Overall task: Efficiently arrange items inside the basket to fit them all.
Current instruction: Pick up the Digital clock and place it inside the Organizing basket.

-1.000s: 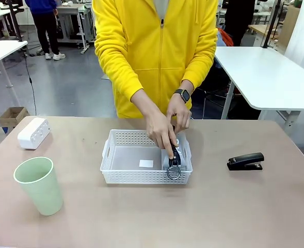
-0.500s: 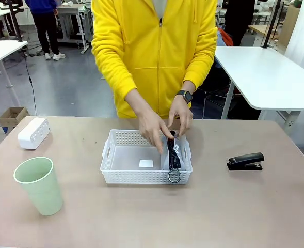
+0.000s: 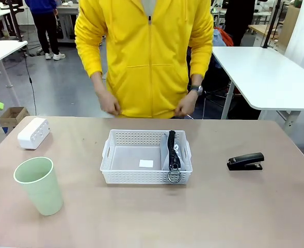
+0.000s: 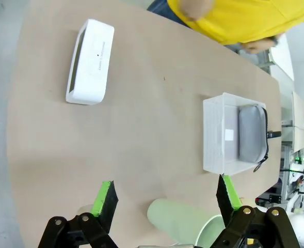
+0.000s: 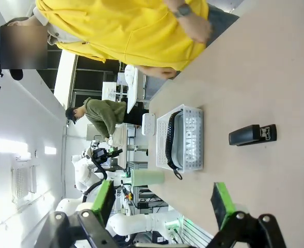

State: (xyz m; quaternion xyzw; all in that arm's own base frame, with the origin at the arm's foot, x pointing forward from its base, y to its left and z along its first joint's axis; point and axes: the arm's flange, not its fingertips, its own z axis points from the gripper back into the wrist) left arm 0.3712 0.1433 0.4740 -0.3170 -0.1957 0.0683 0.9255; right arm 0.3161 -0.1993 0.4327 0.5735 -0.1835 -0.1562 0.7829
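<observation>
The basket sits mid-table with the grey pouch stood on edge along its right wall, the zipper ring hanging over the near rim; the rest of its floor is bare apart from a small white label. Left of the basket and nearer the robot stands the green cup, upright; farther left, the white box lies flat. The stapler lies well to the basket's right. The person's hands hang beyond the basket, off the table. In front of the basket the tabletop is open. The left gripper and right gripper hover with fingers spread wide, holding nothing.
</observation>
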